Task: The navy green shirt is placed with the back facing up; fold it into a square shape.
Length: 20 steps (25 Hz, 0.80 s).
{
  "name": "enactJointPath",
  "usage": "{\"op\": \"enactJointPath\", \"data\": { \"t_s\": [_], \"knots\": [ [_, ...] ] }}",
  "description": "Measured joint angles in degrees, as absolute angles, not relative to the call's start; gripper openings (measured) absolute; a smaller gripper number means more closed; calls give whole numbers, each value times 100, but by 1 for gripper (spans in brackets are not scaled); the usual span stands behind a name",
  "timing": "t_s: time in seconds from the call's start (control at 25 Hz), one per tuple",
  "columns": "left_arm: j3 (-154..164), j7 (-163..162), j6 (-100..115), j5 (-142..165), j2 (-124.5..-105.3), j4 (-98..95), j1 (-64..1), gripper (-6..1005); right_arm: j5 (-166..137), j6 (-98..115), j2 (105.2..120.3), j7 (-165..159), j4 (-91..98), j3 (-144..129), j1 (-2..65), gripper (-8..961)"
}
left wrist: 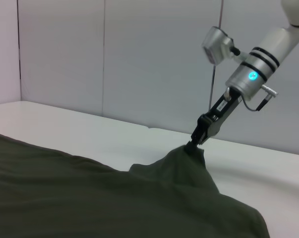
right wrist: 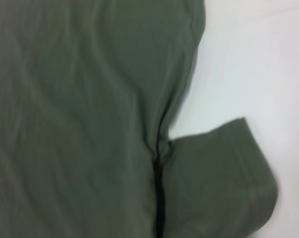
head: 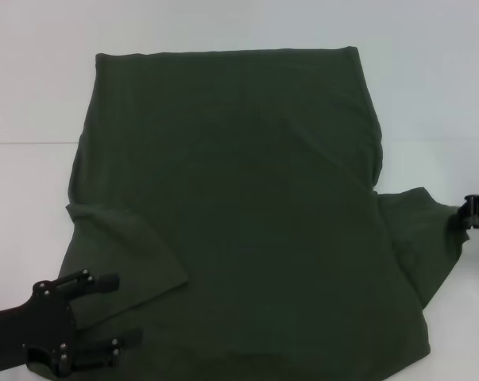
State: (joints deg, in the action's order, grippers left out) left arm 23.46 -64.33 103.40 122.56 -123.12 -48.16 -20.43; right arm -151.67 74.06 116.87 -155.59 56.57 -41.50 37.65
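The navy green shirt (head: 239,206) lies spread on the white table, plain side up. Its left sleeve (head: 120,246) is folded in over the body. At the near left corner my left gripper (head: 116,312) is open, its two fingers spread above the folded sleeve and the shirt's edge. At the far right my right gripper (head: 466,216) is shut on the tip of the right sleeve (head: 426,238). In the left wrist view the right gripper (left wrist: 193,145) pinches that sleeve into a small raised peak above the shirt (left wrist: 89,198). The right wrist view shows the body (right wrist: 80,124) and sleeve (right wrist: 218,183).
The white table (head: 32,95) shows bare around the shirt on the left, far side and right. Grey wall panels (left wrist: 114,54) stand behind the table in the left wrist view.
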Motion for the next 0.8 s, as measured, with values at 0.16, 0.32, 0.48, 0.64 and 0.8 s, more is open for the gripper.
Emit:
{"op": "enactJointPath", "data": {
  "t_s": [0.16,0.32,0.48,0.64,0.8],
  "knots": [
    [2346,-6436,10308,12258,-12313,-4816,-2054,860,-14953,7404,11693,-15548,5868,-4080,3652,19],
    [2346,-6476,10300,12261,-12304,-4816,-2072,860,-14752,7362,11673,-15541,5964,-4077,3576,19],
    [2347,-6570,10299,12261,-12275,-4816,-2091,860,-14625,7344,11678,-15445,5974,-4082,3579,19],
    [2346,-6574,10299,12261,-12271,-4817,-2092,860,-14529,7340,11725,-15348,6016,-4132,3690,20],
    [2347,-6575,10300,12261,-12270,-4816,-2085,859,-14321,7411,11765,-15236,6033,-4265,3840,20]
  ]
}}
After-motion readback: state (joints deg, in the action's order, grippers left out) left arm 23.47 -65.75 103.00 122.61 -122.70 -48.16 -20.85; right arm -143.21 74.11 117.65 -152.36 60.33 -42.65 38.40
